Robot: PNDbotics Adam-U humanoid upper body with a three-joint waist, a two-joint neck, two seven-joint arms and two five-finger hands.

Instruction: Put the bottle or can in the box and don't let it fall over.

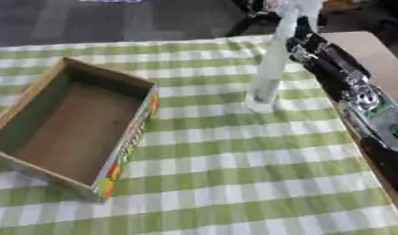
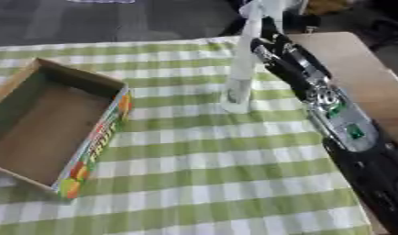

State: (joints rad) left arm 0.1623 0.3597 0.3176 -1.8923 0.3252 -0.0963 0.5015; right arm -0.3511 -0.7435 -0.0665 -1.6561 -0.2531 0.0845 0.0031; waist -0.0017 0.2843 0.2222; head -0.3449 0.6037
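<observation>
A tall clear bottle (image 1: 269, 69) stands on the green checked tablecloth right of centre, its base (image 2: 234, 103) on the cloth and its top near the far edge. My right arm comes up along the right side, and its hand (image 2: 270, 48) lies against the upper part of the bottle on the right. The dark hand blurs into the bottle there. An open cardboard box (image 1: 131, 133) with a colourful printed side sits at the left, nothing inside it, about a box's width from the bottle. My left hand does not show.
The tablecloth (image 1: 234, 183) runs to the front edge between box and arm. A bare brown board (image 1: 371, 55) lies past the cloth's right edge, under my arm. Dark floor and some dark objects lie beyond the far edge.
</observation>
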